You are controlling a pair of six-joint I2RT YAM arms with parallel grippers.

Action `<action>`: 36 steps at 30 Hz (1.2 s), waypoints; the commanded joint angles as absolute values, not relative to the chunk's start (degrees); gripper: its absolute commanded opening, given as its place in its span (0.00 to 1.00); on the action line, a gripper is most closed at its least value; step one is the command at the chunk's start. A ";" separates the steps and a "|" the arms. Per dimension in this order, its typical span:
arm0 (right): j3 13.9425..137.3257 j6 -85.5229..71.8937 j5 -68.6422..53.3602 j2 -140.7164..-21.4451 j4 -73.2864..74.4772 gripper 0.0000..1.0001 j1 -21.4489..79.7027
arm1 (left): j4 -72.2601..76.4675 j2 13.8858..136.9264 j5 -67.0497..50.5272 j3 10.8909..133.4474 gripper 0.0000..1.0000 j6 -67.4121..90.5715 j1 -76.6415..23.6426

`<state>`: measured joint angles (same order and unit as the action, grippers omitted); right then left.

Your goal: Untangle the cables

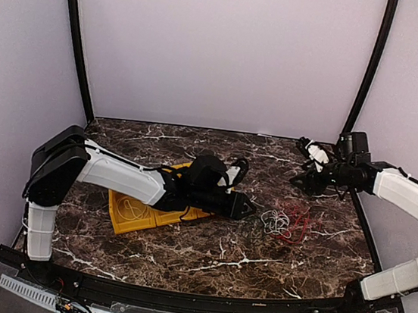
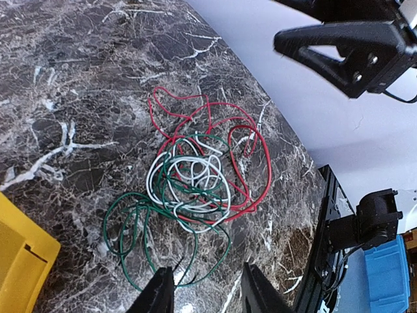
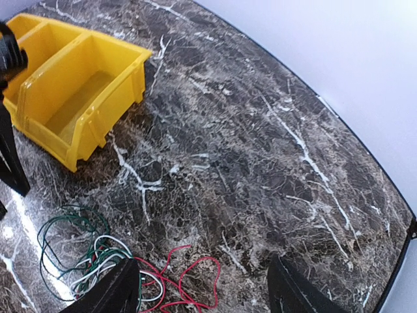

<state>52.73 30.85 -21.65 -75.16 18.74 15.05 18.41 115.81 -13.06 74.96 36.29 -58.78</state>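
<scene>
Seeing limp, light cables (image 2: 195, 189); I'd pinch the green wire (image 2: 106, 227) at its outer loop. Left gripper (image 2: 208, 291) half-spread, right gripper (image 3: 202, 291) wide, both empty.

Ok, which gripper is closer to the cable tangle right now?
Left. The left gripper hovers near the cable tangle's green edge; the right gripper hovers raised beyond its red side.

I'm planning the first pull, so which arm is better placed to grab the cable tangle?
Left. The left gripper hovers partly open, near the tangle; the right gripper hovers higher and farther off.
</scene>
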 commanded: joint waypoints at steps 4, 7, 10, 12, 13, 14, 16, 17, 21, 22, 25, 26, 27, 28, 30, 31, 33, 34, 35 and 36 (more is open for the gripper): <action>46.47 27.97 -24.27 -72.31 11.92 0.69 13.32 | 23.01 121.35 -18.56 80.04 0.37 40.62 -60.22; 46.06 28.54 -23.49 -72.56 12.57 0.69 13.36 | 22.77 125.03 -19.48 84.38 0.37 40.51 -60.97; 44.85 29.01 -24.29 -71.34 12.22 0.69 13.36 | 22.19 127.58 -19.27 87.59 0.38 41.12 -61.69; 44.58 29.00 -24.30 -70.58 12.25 0.69 13.35 | 22.02 128.96 -18.30 89.33 0.39 42.73 -61.78; 44.64 29.00 -24.48 -70.35 12.41 0.69 13.36 | 22.03 129.60 -17.49 89.58 0.39 43.30 -61.78; 44.65 29.00 -24.74 -70.05 12.61 0.69 13.30 | 22.09 129.84 -17.14 89.94 0.39 44.51 -61.83; 44.57 29.12 -24.97 -69.54 12.67 0.69 13.36 | 22.96 130.52 -16.53 90.27 0.40 46.05 -61.79; 44.44 29.22 -25.01 -69.37 12.57 0.69 13.35 | 23.32 131.05 -16.50 90.53 0.40 46.40 -61.79; 44.42 29.53 -25.41 -69.65 12.59 0.69 13.36 | 23.45 132.86 -16.65 92.59 0.40 47.72 -61.93; 44.47 29.61 -25.68 -69.81 12.77 0.69 13.36 | 23.51 133.27 -16.73 93.39 0.40 47.97 -61.90; 44.56 29.86 -26.83 -69.91 13.30 0.69 13.36 | 23.40 135.12 -17.16 95.27 0.40 48.52 -61.89; 44.58 29.98 -27.30 -69.83 13.55 0.69 13.36 | 23.19 135.84 -17.25 96.31 0.40 48.71 -61.88; 44.60 30.05 -27.66 -69.66 13.67 0.69 13.36 | 23.11 136.21 -17.20 96.76 0.40 48.79 -61.88; 44.57 30.06 -27.84 -69.54 13.71 0.69 13.36 | 23.03 136.80 -16.89 97.58 0.40 48.78 -61.88; 44.49 30.14 -28.07 -69.29 13.67 0.69 13.36 | 23.03 137.56 -16.28 98.62 0.40 48.90 -61.91; 44.48 30.19 -28.16 -69.32 13.69 0.69 13.34 | 23.07 137.82 -16.14 98.88 0.39 48.88 -61.93; 44.47 30.23 -28.13 -69.42 13.71 0.69 13.36 | 23.30 138.52 -15.95 99.89 0.36 48.87 -61.82; 44.41 30.30 -28.26 -69.51 13.71 0.69 13.36 | 23.64 138.76 -15.76 100.23 0.35 48.89 -61.80; 44.39 30.32 -28.41 -69.57 13.75 0.69 13.35 | 23.95 138.81 -15.70 100.30 0.34 48.88 -61.79; 44.43 30.40 -28.58 -69.71 13.84 0.69 13.36 | 24.27 138.85 -15.44 100.40 0.33 48.83 -61.79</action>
<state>45.06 29.82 -27.14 -70.28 14.35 13.39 22.28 138.85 -16.47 98.28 48.71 -61.73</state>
